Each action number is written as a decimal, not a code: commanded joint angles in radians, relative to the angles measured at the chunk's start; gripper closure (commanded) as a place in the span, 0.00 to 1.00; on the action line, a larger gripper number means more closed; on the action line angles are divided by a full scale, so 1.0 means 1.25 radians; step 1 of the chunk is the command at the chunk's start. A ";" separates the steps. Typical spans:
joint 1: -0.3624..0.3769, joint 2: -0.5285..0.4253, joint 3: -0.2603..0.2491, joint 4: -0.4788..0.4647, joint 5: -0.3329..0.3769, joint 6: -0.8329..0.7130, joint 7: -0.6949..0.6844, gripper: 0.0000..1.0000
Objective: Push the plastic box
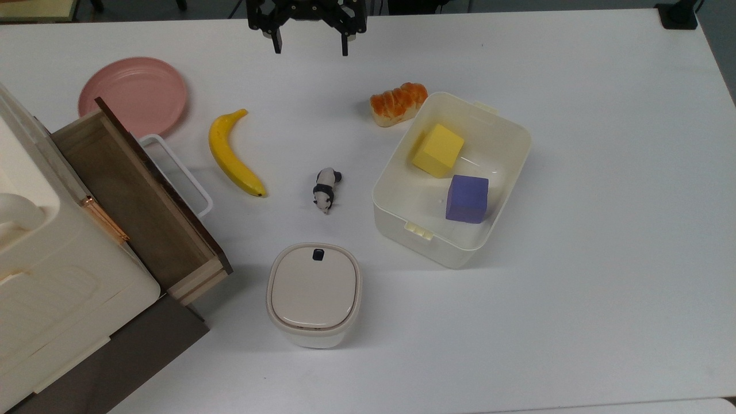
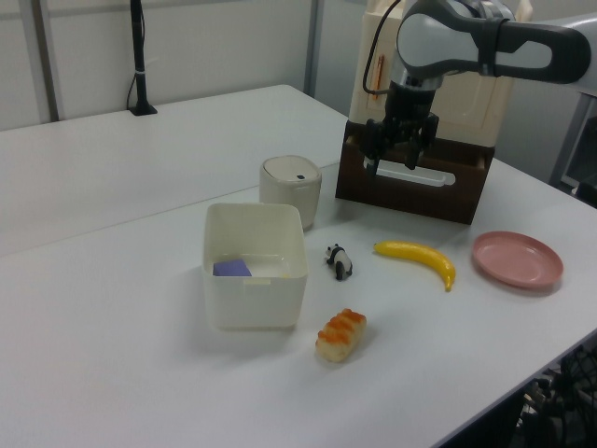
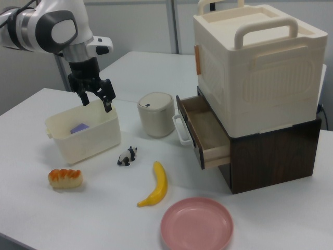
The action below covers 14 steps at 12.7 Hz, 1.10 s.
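Tabletop (image 1: 604, 172), white and bare of any readable writing, carries a cream chest on a dark wooden drawer unit (image 3: 250, 140) with its drawer pulled out. Nearer the middle sits the open plastic box (image 1: 402, 213), holding a yellow block (image 1: 437, 150) and a purple block (image 1: 467, 198), with a bread roll (image 1: 398, 103) just beside its rim. Above the tabletop hangs the claw (image 1: 310, 43), spread wide and holding nothing, well apart from the box.

One box (image 1: 397, 190) holding two blocks, yellow (image 1: 437, 150) and purple (image 1: 467, 198); one banana (image 1: 232, 154), plate (image 1: 135, 95), bread (image 1: 398, 103), panda (image 1: 326, 189), canister (image 1: 314, 293), drawer (image 1: 138, 201).
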 commanded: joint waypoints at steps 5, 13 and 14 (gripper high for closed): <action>0.008 -0.036 -0.010 -0.026 0.017 0.011 -0.020 0.00; 0.007 -0.041 -0.010 -0.022 0.017 0.008 -0.025 0.00; 0.007 -0.042 -0.010 -0.021 0.017 0.008 -0.024 0.00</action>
